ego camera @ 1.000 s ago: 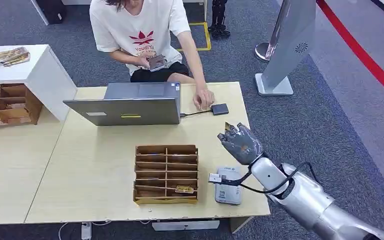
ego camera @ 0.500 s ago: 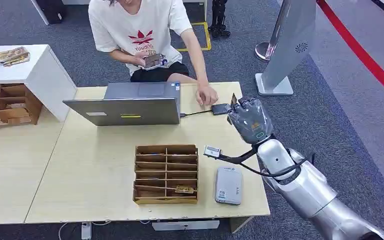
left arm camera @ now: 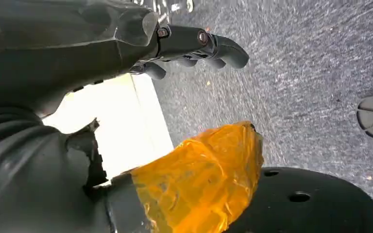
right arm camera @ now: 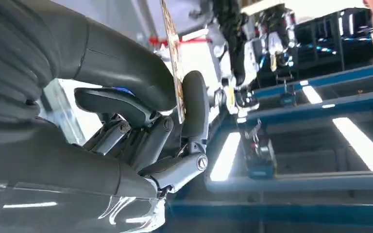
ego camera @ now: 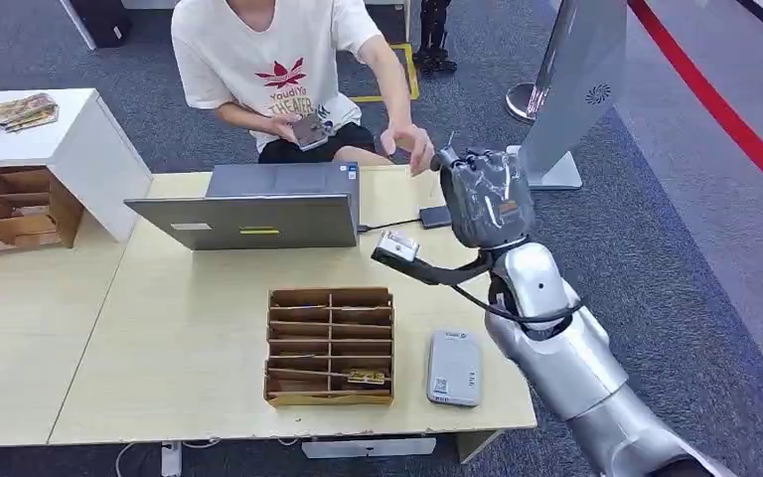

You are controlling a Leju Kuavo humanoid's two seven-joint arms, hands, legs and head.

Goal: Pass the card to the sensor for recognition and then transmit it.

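Card (right arm camera: 171,48) pinched edge-on between thumb and a finger of the right robot hand (ego camera: 485,194), raised upper centre-right of the head view, above the table (ego camera: 189,328) far edge. A person's hand (ego camera: 409,146) sits just left of it. Left robot hand (left arm camera: 194,46) fingers curled, holding nothing.

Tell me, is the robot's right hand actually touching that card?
Touching. The right wrist view shows the card edge-on, pinched between the thick thumb and a dark finger of the right hand, with no gap.
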